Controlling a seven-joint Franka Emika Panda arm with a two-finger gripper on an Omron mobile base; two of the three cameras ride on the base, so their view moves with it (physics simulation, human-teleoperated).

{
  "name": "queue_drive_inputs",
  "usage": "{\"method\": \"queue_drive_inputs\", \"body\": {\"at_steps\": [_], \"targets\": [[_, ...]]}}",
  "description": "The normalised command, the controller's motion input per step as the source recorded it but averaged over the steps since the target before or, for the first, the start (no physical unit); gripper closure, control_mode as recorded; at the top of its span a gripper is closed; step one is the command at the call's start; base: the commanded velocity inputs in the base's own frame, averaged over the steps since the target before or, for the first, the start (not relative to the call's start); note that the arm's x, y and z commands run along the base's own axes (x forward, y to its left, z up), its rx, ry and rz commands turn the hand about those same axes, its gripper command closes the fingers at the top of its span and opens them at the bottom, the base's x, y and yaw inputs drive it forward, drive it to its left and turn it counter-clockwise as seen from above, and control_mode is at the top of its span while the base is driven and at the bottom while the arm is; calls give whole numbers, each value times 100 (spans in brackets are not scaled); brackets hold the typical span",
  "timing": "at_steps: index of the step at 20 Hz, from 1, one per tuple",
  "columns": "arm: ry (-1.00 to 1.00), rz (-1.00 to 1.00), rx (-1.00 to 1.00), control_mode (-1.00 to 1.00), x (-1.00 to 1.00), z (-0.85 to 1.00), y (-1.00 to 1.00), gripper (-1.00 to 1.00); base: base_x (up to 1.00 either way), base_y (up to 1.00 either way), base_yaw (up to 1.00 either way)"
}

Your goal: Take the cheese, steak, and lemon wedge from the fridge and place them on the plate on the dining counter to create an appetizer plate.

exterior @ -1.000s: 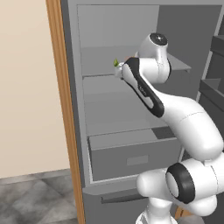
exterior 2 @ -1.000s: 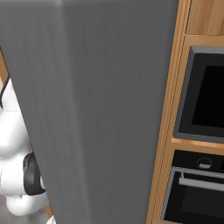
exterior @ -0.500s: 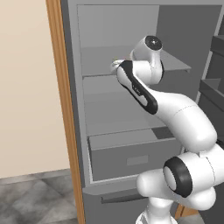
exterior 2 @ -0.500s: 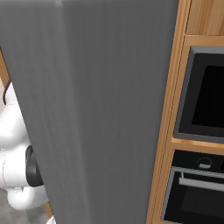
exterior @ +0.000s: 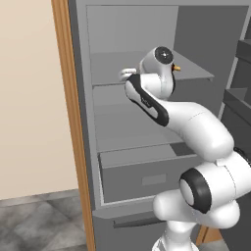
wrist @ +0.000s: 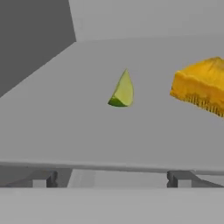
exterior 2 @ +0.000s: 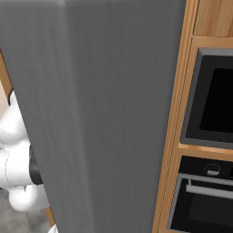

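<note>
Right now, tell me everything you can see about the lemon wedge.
The lemon wedge is a small yellow-green slice standing on its rind with its point up. It sits alone on a flat grey fridge shelf, with the cheese nearby but apart. Nothing else touches it; the open gripper is short of it.

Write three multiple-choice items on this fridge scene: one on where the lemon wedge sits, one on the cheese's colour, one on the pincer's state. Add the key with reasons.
1. Where is the lemon wedge?
A. On a fridge shelf, apart from the cheese
B. In the drawer
C. Between the pincer's fingers

2. What colour is the cheese?
A. White
B. Yellow-orange
C. Dark red-brown

3. How does the pincer stand?
A. Shut on the cheese
B. Shut on nothing
C. Open, holding nothing

Key: 1 A, the hand view shows the wedge on the flat grey shelf with bare shelf between it and the cheese. 2 B, the block is yellow-orange. 3 C, the fingertips stand wide apart, short of both foods.
</note>
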Motion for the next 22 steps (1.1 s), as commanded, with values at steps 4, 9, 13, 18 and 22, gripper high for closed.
{"method": "queue_drive_inputs", "body": {"at_steps": [4, 9, 13, 18, 22], "targets": [[2, -4, 2, -100, 38, 12, 0, -100, 0, 0, 0], [4, -5, 1, -100, 40, 7, 0, -100, 0, 0, 0], [2, -3, 0, -100, 45, 0, 2, -100, 0, 0, 0], [1, -1, 0, -100, 49, 0, 7, -100, 0, 0, 0], [1, 0, 0, -100, 49, 0, 3, -100, 0, 0, 0]]}}
